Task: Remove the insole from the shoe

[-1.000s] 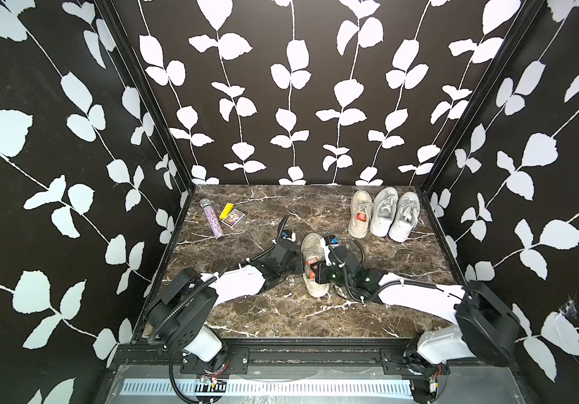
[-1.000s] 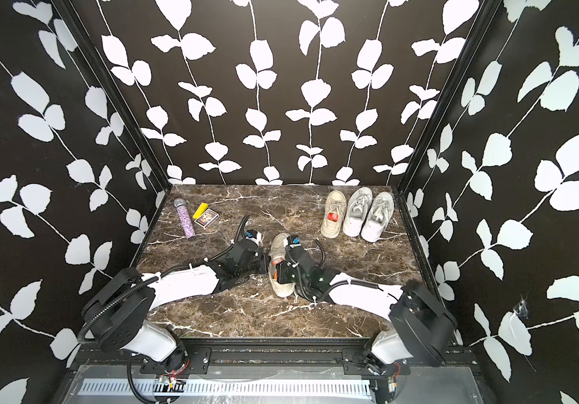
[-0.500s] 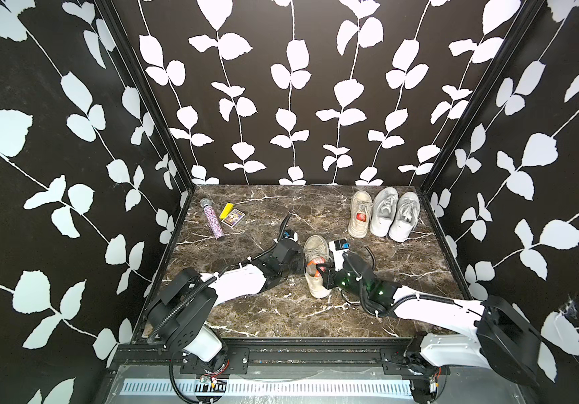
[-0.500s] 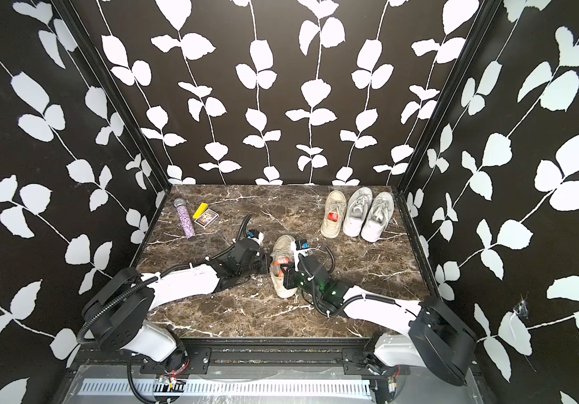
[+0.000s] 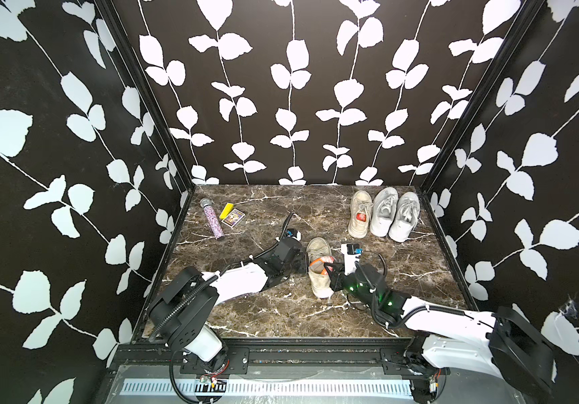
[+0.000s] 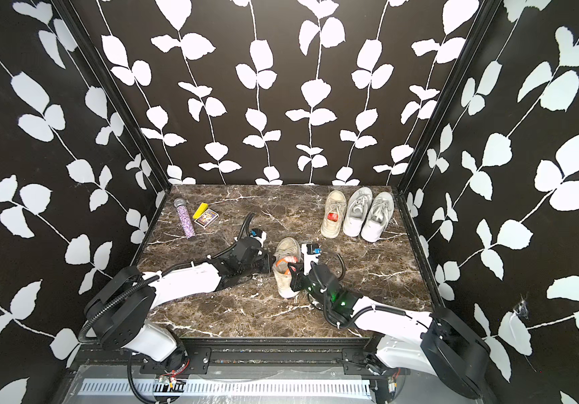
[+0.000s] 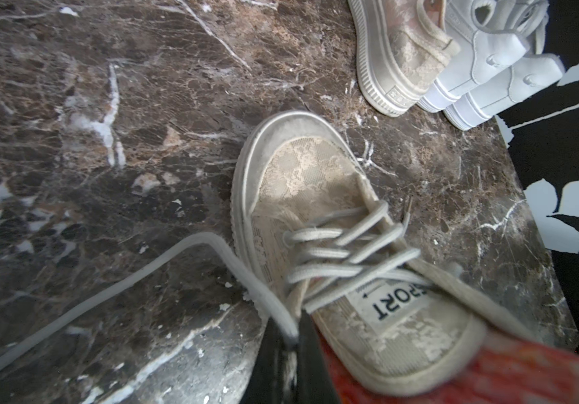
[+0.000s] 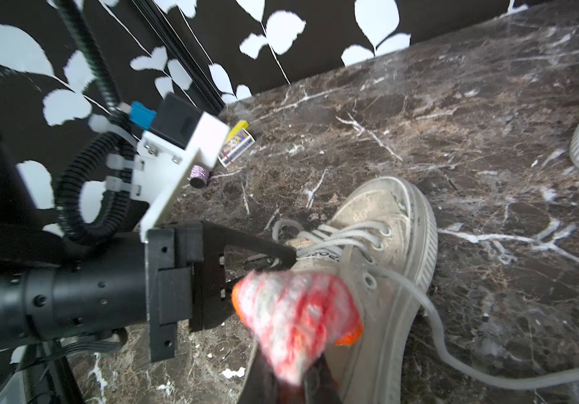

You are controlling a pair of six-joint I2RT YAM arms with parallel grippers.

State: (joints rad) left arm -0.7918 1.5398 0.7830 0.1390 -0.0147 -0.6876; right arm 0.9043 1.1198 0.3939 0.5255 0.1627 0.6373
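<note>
Heel end of the red-and-white insole [image 8: 295,307] sits clamped in the closed right pincer [image 8: 288,370] above the sneaker [image 8: 385,224], toe pointing away, its laced edge pinched by the closed left pincer [image 7: 291,335].

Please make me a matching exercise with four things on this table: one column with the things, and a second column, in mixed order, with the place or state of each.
Things:
1. insole
2. glitter tube
3. white sneakers
4. beige shoe

Places or states:
A. far right, side by side
B. mid-table, between the two arms
C. pinched in the right end effector
D. far left, lying flat

Pairs: 1-C, 2-D, 3-A, 4-B
</note>
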